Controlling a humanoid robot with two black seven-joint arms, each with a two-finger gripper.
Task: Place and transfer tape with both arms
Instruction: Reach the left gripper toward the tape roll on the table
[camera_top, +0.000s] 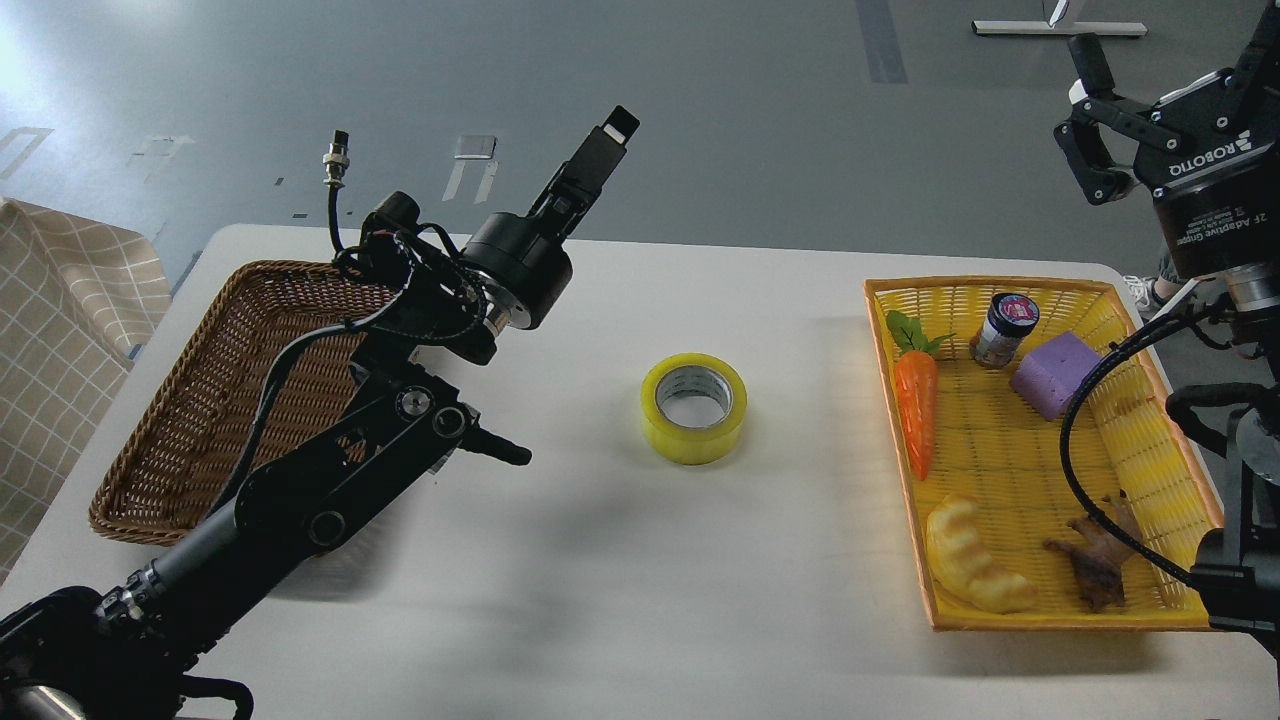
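The tape (694, 407), a yellow roll with a grey-white core, lies flat on the white table (560, 600) near its middle. My left gripper (603, 148) is raised above the table's far edge, up and to the left of the tape, and clear of it. It is seen edge-on, so its fingers cannot be told apart. My right gripper (1175, 50) is high at the top right, above the yellow basket, with its fingers spread wide and nothing between them. It is far from the tape.
A brown wicker basket (180, 440) sits at the table's left, partly under my left arm. A yellow basket (1150, 615) at the right holds a toy carrot (915, 410), a jar (1003, 328), a purple block (1055, 373), a croissant toy (970, 570) and a brown toy (1095, 565).
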